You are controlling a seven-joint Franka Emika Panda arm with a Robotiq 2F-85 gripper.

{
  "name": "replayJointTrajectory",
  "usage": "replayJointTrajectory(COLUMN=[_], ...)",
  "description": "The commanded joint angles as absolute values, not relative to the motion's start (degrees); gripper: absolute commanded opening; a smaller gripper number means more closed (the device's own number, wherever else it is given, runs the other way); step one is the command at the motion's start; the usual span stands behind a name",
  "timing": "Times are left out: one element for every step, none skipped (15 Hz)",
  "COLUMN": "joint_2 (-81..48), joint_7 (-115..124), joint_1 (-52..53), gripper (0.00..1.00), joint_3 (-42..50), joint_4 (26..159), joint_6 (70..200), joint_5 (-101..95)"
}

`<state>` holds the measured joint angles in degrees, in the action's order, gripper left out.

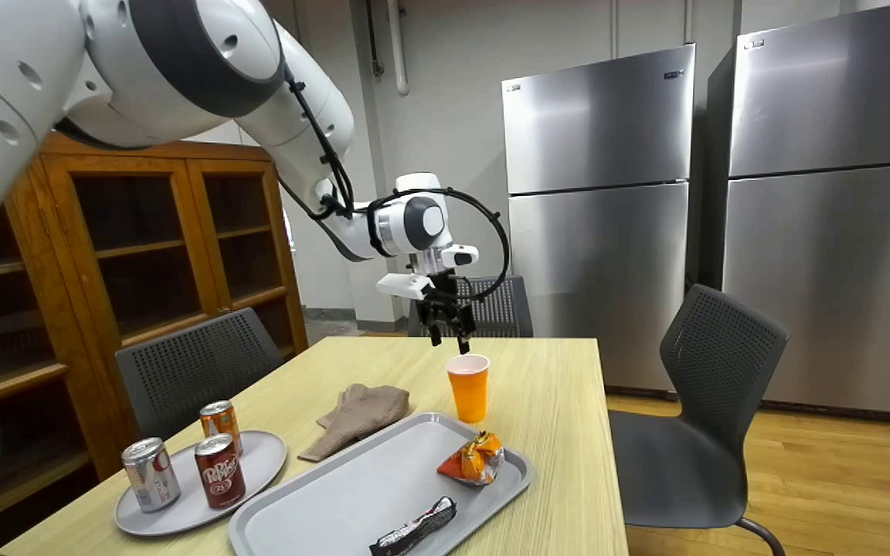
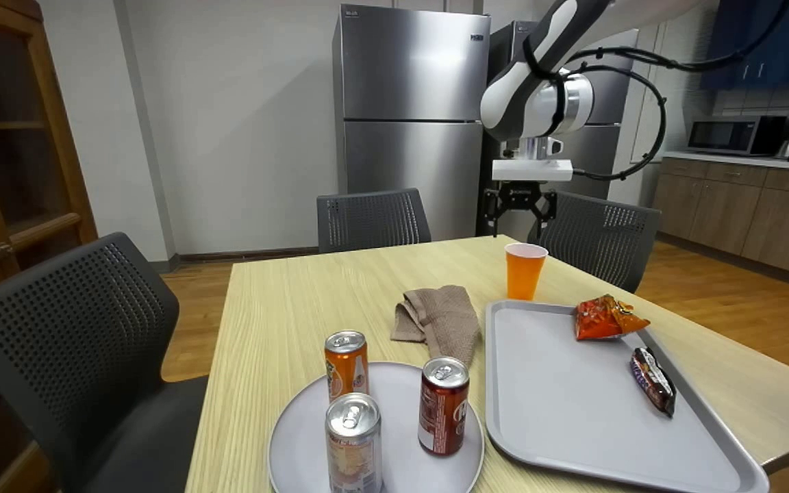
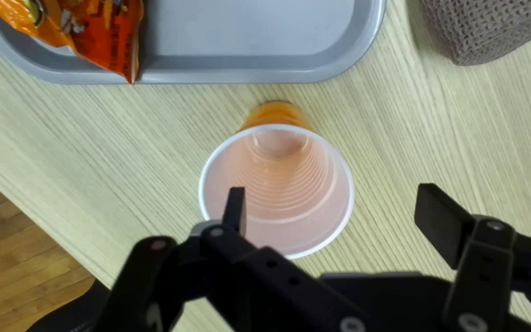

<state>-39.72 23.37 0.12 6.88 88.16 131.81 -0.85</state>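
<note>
Gripper [image 2: 518, 229]: pointing down, fingers well apart, near rim of orange cup [image 2: 524, 274].
Cup: upright on pale table [image 2: 292, 301], just beyond far edge of gray tray [image 2: 559, 397].
Tray load: snack bag [image 2: 603, 318] at far right corner; dark-wrapped bar [image 2: 653, 382] along right side.
Brown cloth [image 2: 446, 318]: rumpled, left of tray.
Round plate [image 2: 302, 424]: orange can [image 2: 348, 373], silver can [image 2: 353, 445], dark red can [image 2: 444, 414], all upright.
Background: steel refrigerators [image 2: 411, 157], dark chairs [image 2: 374, 219].

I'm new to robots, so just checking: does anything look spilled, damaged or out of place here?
Nothing stands out: the orange cup and the three cans on the plate stand upright, and no spill or damage shows. The cloth lies rumpled beside the tray, but that looks ordinary.
</note>
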Motion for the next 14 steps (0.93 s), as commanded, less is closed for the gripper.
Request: replayJointTrajectory(joint_2=[-30.85,-29.13,-27.05,-25.31,-23.29,-21.56,-19.74,-17.92,-16.28,-14.64,-13.22,-11.85,-10.68,-9.74], joint_7=[18.75,17.90,16.65,15.89,14.55,13.61,12.40,11.68,10.65,9.88,9.33,8.51,7.78,7.60], joint_1=[-0.84,-0.86,-1.08,-1.12,-1.30,-1.44,-1.72,-1.82,-2.06,-2.29,-2.45,-2.79,-3.12,-3.27], gripper=[1.00,1.00,1.00,1.00,1.00,1.00,1.00,1.00,1.00,1.00,1.00,1.00,1.00,1.00], joint_3=[5.71,5.68,5.48,5.50,5.43,5.45,5.37,5.59,5.62,5.70,5.84,5.88,5.89,6.08], joint_4=[96.95,98.60,100.76,102.59,104.78,106.61,108.66,110.90,112.84,114.85,116.67,118.76,120.63,122.16], joint_6=[131.97,131.92,132.11,132.23,132.15,132.02,131.94,132.18,132.12,132.04,132.11,132.59,133.27,133.31], joint_5=[0.88,0.87,1.13,1.10,1.16,1.13,1.32,1.06,1.09,1.07,0.91,1.09,1.32,1.06])
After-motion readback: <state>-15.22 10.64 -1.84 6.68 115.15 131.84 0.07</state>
